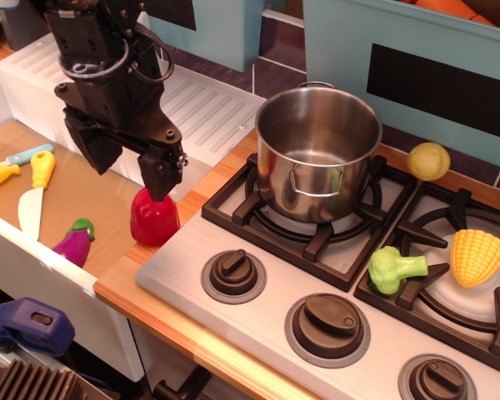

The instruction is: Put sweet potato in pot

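The sweet potato (pixel 154 220), a glossy red toy, stands at the right end of the sink, against the wooden counter edge beside the stove. My black gripper (pixel 127 169) hangs just above it with its jaws apart. The right fingertip (pixel 158 185) is at the top of the sweet potato and the left finger is off to its left, so nothing is held. The pot (pixel 318 150), tall shiny steel with loop handles, stands empty on the stove's left rear burner, to the right of the gripper.
A purple eggplant (pixel 77 240), a yellow-handled knife (pixel 35 193) and other utensils lie in the sink. A yellow ball (pixel 428 161), green broccoli (pixel 393 268) and yellow corn (pixel 478 257) are on the stove's right side. Knobs (pixel 233 275) line the front.
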Robot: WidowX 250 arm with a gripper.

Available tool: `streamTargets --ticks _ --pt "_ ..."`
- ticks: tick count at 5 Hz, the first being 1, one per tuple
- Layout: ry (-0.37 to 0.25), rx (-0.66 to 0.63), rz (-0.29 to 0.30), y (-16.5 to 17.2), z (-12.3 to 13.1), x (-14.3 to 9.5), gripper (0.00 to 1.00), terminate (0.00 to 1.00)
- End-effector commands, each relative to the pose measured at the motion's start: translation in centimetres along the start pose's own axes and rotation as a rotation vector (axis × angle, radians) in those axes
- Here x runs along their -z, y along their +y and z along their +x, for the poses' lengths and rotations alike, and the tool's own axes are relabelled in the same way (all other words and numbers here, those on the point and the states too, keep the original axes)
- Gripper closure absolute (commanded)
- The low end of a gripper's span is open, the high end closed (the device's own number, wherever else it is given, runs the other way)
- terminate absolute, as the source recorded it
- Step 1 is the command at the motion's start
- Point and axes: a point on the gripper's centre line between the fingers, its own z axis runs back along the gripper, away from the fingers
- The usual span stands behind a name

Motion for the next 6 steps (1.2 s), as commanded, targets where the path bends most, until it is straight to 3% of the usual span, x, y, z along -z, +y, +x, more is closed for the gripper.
streamTargets --ticks 1,3,6 --pt "0.000 0.000 0.000 0.0 0.0 0.0 0.00 0.00" --pt "-0.009 0.019 -0.088 1.0 0.2 2.0 0.00 0.00" --pt "-0.043 0.027 -0.142 1.0 1.6 4.8 0.00 0.00"
